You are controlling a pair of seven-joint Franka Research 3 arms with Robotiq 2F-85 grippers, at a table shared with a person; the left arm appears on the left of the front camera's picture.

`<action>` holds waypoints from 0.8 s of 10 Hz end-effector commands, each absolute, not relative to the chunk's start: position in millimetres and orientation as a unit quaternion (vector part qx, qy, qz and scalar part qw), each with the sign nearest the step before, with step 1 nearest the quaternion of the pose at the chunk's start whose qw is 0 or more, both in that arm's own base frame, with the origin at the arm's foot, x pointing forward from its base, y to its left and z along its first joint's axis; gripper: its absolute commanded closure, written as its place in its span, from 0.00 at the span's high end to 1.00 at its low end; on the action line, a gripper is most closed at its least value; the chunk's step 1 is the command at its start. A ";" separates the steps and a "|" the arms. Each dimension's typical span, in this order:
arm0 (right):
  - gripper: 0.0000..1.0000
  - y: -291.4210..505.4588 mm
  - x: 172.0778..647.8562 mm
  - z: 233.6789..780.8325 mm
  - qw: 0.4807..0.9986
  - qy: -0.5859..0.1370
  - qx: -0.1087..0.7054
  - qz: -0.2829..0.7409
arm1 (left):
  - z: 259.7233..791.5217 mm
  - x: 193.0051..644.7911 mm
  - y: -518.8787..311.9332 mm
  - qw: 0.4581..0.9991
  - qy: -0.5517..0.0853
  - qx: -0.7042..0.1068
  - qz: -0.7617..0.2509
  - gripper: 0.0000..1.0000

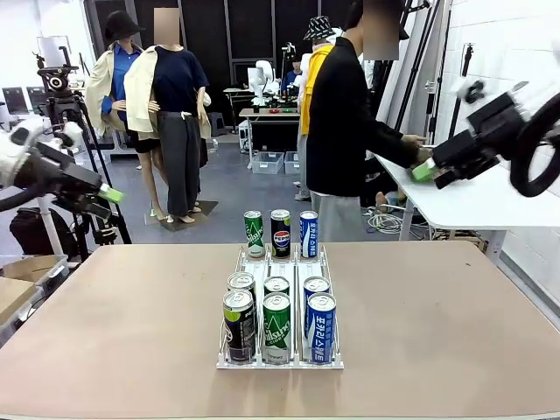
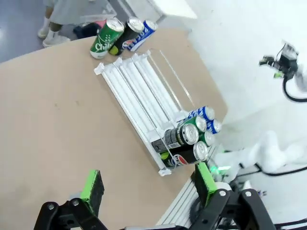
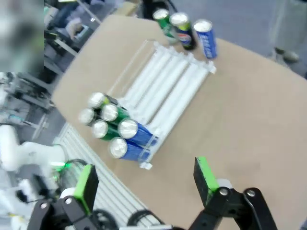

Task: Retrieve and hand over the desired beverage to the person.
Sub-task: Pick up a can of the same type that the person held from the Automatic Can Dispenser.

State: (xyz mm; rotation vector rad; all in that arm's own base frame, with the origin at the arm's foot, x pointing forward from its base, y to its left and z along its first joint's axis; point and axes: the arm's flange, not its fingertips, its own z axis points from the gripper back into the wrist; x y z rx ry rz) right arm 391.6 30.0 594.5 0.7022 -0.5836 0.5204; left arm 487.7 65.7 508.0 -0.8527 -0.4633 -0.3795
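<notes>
On the tan table [image 1: 455, 332], dead centre, sat a clear plastic rack [image 1: 296, 262] with three white lanes. Six cans [image 1: 276, 286] stood packed at its near end, two per lane. There were dark ones [image 1: 239, 325] on the left and green ones [image 1: 276, 328] with white script in the middle. On the right were blue ones [image 1: 321, 327] with white vertical print I couldn't read.

Three more stood just past the far end: a green can [image 1: 254, 234] whose script started "Chil" in the left wrist view, a black Pepsi can [image 1: 280, 233] with the round logo, and a blue can [image 1: 308, 233]. Couldn't tell which one was wanted.

The person [image 1: 341, 122], in a black jacket, stood side-on beyond the far edge. The left gripper [image 1: 107, 194] and right gripper [image 1: 424, 171] hung above the table at the sides, green pads [image 2: 92, 188] spread wide, nothing in them.
</notes>
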 end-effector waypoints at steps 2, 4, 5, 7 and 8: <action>1.00 -22.5 382.1 589.4 0.828 -0.302 0.418 0.219 | 515.2 514.6 108.3 0.839 -0.229 -0.481 -0.111 1.00; 1.00 -64.8 382.7 579.9 0.813 -0.306 0.455 0.194 | 519.6 517.9 130.1 0.829 -0.236 -0.500 -0.088 1.00; 1.00 -85.2 385.4 571.7 0.810 -0.305 0.469 0.176 | 519.3 519.3 138.5 0.821 -0.241 -0.512 -0.080 1.00; 1.00 -118.6 384.0 551.4 0.794 -0.311 0.503 0.142 | 516.3 516.5 151.2 0.807 -0.253 -0.529 -0.069 1.00; 1.00 -130.0 382.0 542.1 0.784 -0.318 0.517 0.130 | 514.9 514.8 157.4 0.803 -0.257 -0.534 -0.064 1.00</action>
